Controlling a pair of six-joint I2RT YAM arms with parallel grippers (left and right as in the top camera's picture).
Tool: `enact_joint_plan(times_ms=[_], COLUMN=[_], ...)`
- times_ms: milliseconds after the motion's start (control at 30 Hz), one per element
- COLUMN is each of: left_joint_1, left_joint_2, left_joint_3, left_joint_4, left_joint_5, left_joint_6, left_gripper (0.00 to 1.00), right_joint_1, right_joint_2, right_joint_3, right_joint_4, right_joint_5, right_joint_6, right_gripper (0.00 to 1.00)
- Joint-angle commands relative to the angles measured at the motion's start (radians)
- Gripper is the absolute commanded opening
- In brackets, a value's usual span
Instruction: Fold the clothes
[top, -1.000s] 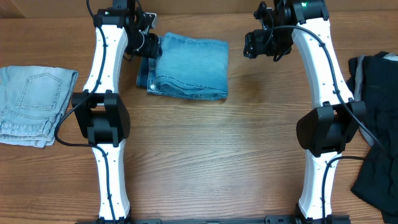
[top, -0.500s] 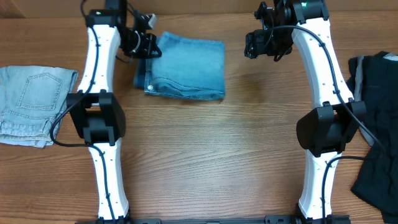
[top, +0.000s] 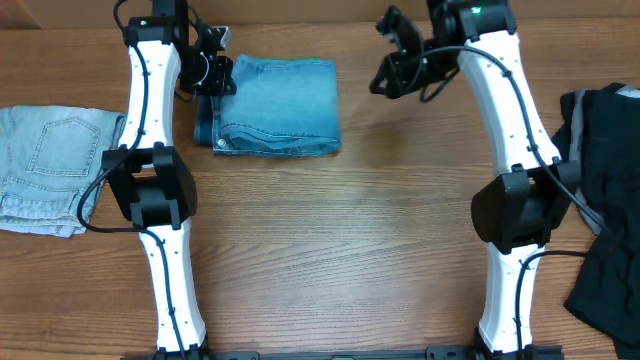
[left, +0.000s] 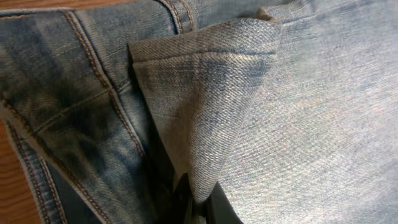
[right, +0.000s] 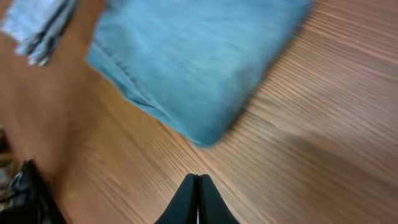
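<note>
At upper centre-left of the overhead view, your left gripper (top: 213, 78) is clamped on the left edge of the folded jeans (top: 280, 105), which run left-right. Your right gripper (right: 198, 198), fingers together and empty, hangs beyond their right edge.

The medium-blue jeans (top: 275, 106) lie folded into a compact rectangle at the table's far edge.
</note>
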Motion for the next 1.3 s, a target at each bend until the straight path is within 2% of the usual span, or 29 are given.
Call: enact_joint_plan(times_ms=[0, 200, 433, 600, 733, 800, 900, 933, 1000, 1100, 1167, 1267], left_joint_1=[0.002, -0.003, -0.008, -0.014, -0.016, -0.019, -0.021, -0.021, -0.027, -0.031, -0.035, -0.034], left_joint_2=[0.006, 0.006, 0.006, 0.006, 0.006, 0.006, 0.006, 0.006, 0.005, 0.005, 0.001, 0.001], left_joint_3=[0.002, 0.002, 0.002, 0.002, 0.002, 0.002, 0.002, 0.002, 0.015, 0.092, 0.225, 0.326], left_joint_4=[-0.01, -0.012, -0.019, -0.02, -0.019, -0.016, -0.015, -0.012, -0.007, -0.001, -0.009, -0.007], left_joint_5=[-0.094, -0.211, -0.277, -0.365, -0.364, -0.364, -0.364, -0.364, -0.36, -0.36, -0.361, -0.364], left_joint_6=[0.018, 0.014, 0.015, 0.015, 0.015, 0.015, 0.015, 0.014, 0.005, -0.047, -0.098, -0.205], left_gripper=[0.04, 0.04, 0.04, 0.04, 0.04, 0.04, 0.04, 0.04, 0.05, 0.11, 0.17, 0.25], right_joint_1=[0.078, 0.208, 0.204, 0.204, 0.208, 0.209, 0.209, 0.209, 0.211, 0.22, 0.22, 0.22], right_joint_2=[0.027, 0.027, 0.029, 0.029, 0.029, 0.029, 0.039, 0.056, 0.127, 0.164, 0.163, 0.163], right_joint_3=[-0.135, -0.385, -0.395, -0.493, -0.539, -0.593, -0.739, -0.756, -0.757, -0.757, -0.756, -0.756], right_joint_4=[0.11, 0.447, 0.586, 0.759, 0.807, 0.878, 1.101, 1.127, 1.127, 1.141, 1.146, 1.145], right_joint_5=[-0.095, -0.147, -0.075, -0.024, -0.014, -0.015, 0.055, 0.119, 0.116, 0.113, 0.113, 0.107], right_joint_6=[-0.052, -0.051, -0.043, 0.039, 0.05, 0.106, 0.292, 0.426, 0.676, 0.717, 0.729, 0.743], right_gripper=[0.04, 0.04, 0.04, 0.04, 0.04, 0.04, 0.04, 0.04, 0.04, 0.04, 0.04, 0.04])
